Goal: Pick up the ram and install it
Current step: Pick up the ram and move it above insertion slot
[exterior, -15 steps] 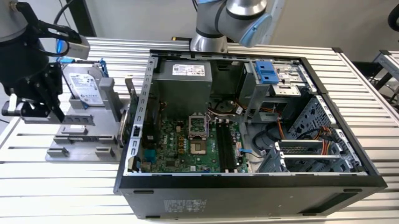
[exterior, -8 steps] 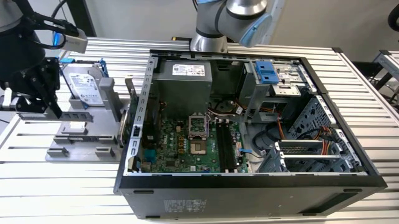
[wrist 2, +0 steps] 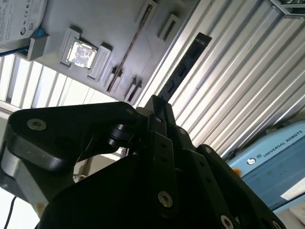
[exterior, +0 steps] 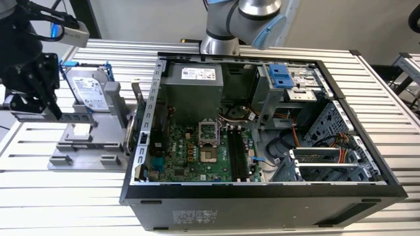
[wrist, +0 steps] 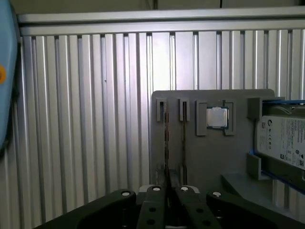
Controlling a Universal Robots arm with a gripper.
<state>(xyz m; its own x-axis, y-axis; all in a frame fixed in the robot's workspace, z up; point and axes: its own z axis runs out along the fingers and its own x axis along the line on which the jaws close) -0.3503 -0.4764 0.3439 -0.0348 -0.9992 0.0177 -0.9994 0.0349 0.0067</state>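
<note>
Second wrist view: the pincer [wrist 2: 155,104] is clamped on the ram [wrist 2: 184,64] over the slatted table [wrist 2: 248,71].

Your exterior view sits high and well back, looking steeply down into the open computer case [exterior: 262,206] on the ribbed table [exterior: 66,196], with the grey fixture [exterior: 85,150] at the exterior view's left. Your first wrist view peers over the gripper [wrist: 167,189] squarely onto that fixture, close in. Your second wrist view rides behind the fingers, very near, looking obliquely along the clamped ram [wrist 2: 183,64] across the table. All three share the fixture, its processor [wrist: 217,117] and the hard drive [wrist: 283,143].
</note>
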